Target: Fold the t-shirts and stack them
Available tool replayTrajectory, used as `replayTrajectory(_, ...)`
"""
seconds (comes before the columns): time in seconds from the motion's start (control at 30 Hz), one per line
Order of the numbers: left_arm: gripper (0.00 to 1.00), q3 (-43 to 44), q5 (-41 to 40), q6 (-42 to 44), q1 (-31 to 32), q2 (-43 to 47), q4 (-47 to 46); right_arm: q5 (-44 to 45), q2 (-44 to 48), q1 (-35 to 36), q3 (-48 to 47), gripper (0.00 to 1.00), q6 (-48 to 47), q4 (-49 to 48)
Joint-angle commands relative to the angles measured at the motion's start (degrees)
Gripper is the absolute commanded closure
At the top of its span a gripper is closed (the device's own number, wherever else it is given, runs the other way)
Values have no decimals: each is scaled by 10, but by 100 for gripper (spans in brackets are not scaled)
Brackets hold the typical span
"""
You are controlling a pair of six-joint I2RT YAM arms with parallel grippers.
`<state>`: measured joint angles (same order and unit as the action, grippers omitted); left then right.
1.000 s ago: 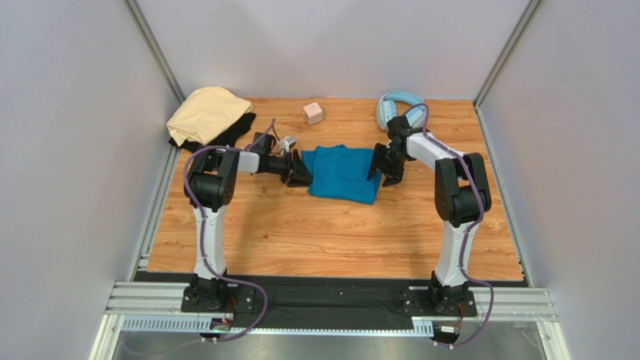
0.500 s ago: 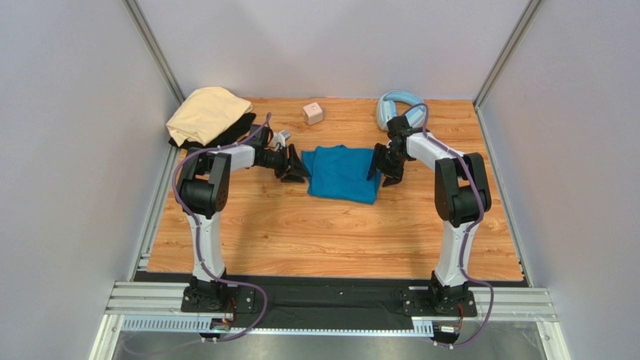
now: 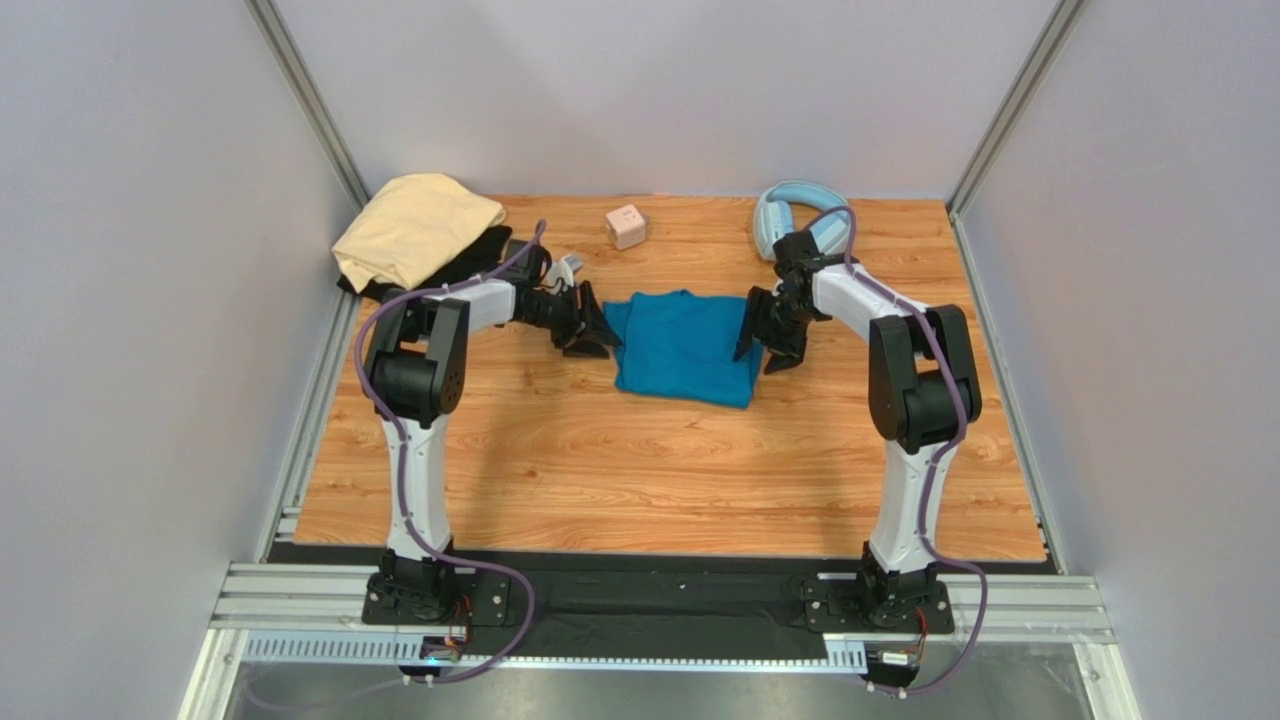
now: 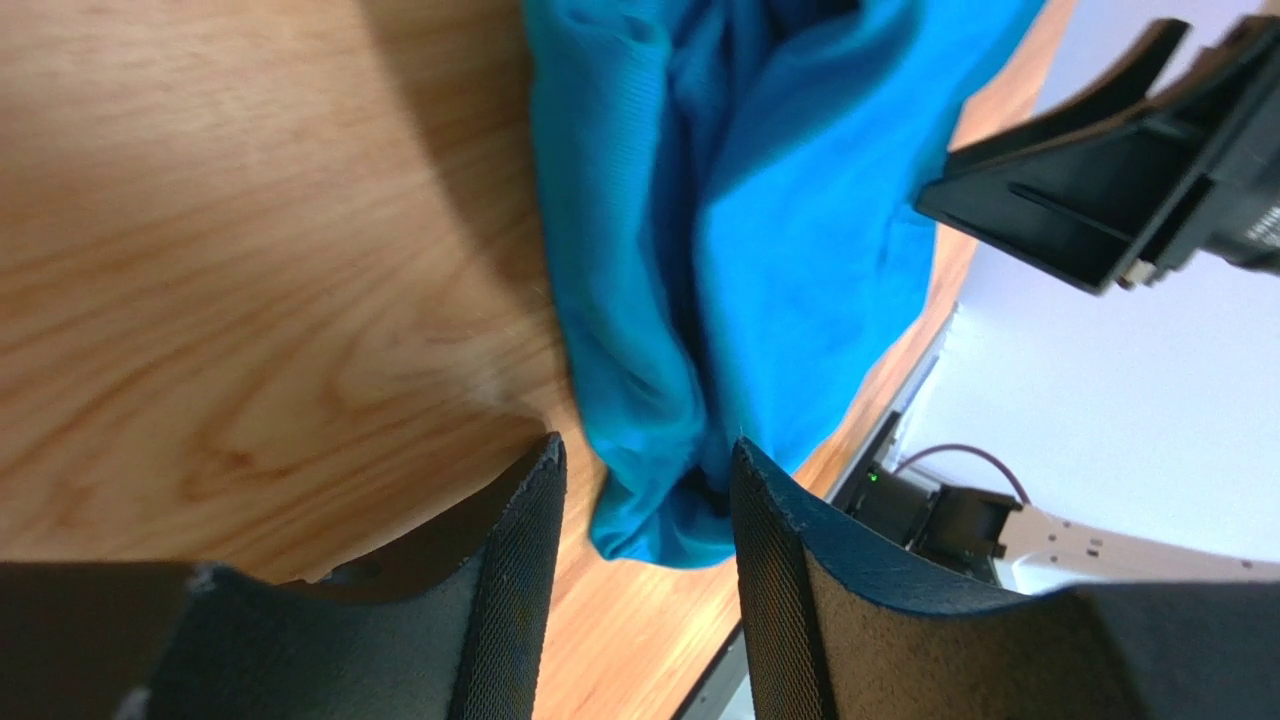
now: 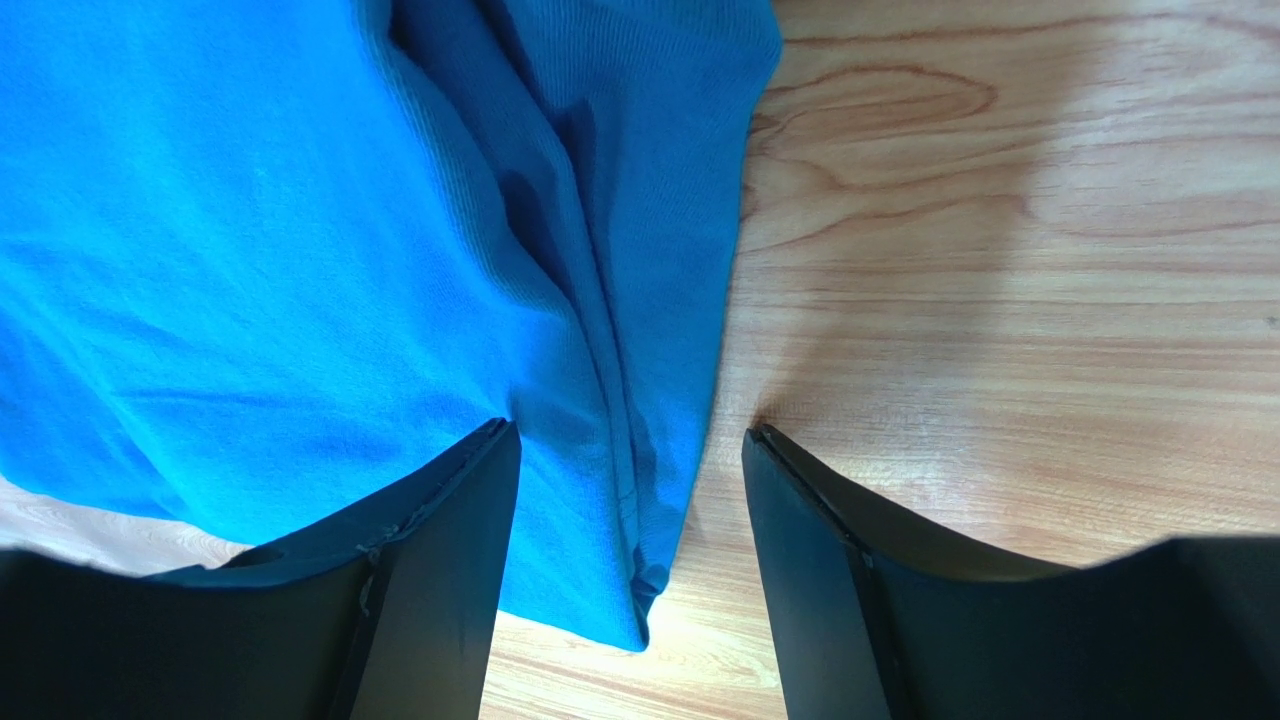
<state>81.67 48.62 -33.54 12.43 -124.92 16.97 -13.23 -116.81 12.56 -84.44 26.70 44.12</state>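
The folded teal-blue t-shirt (image 3: pixel 684 348) lies flat mid-table. My left gripper (image 3: pixel 591 324) sits just off its left edge, open; in the left wrist view (image 4: pixel 646 458) a corner of the teal cloth (image 4: pixel 751 225) lies just past the fingertips, unclamped. At the shirt's right edge my right gripper (image 3: pixel 760 333) stands open. In the right wrist view (image 5: pixel 630 432) its fingers straddle the hem of the teal cloth (image 5: pixel 301 225) without pinching it. The pale tan t-shirt (image 3: pixel 413 225) is heaped on the black one (image 3: pixel 469 267) at the back left.
A small pink cube (image 3: pixel 627 227) stands behind the teal shirt. Light-blue headphones (image 3: pixel 789 210) lie at the back, just behind the right arm. Grey walls close in the wooden table (image 3: pixel 631 465) on both sides, and a metal rail runs along its near edge.
My left gripper has shifted a little toward the back, beside the teal shirt's left edge, and turned slightly. The right arm and the shirt have not moved.
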Motion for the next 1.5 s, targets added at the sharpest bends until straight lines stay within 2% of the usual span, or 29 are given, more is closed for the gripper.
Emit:
replayTrajectory(0.0,48,38,-35,25,7,1,49,-8,-15,1,-13,38,-9,8)
replayTrajectory(0.2,48,33,-14,16,12,-5,36,-15,-18,1,-24,38,-8,9)
replayTrajectory(0.63,48,7,12,-67,17,-16,-49,-17,-15,2,-23,38,-7,11)
replayTrajectory(1.13,48,73,-9,-33,74,-44,17,-23,-19,2,-37,38,-3,16)
replayTrajectory(1.47,48,48,-44,-31,99,-38,23,-25,-19,3,-36,39,-6,18)
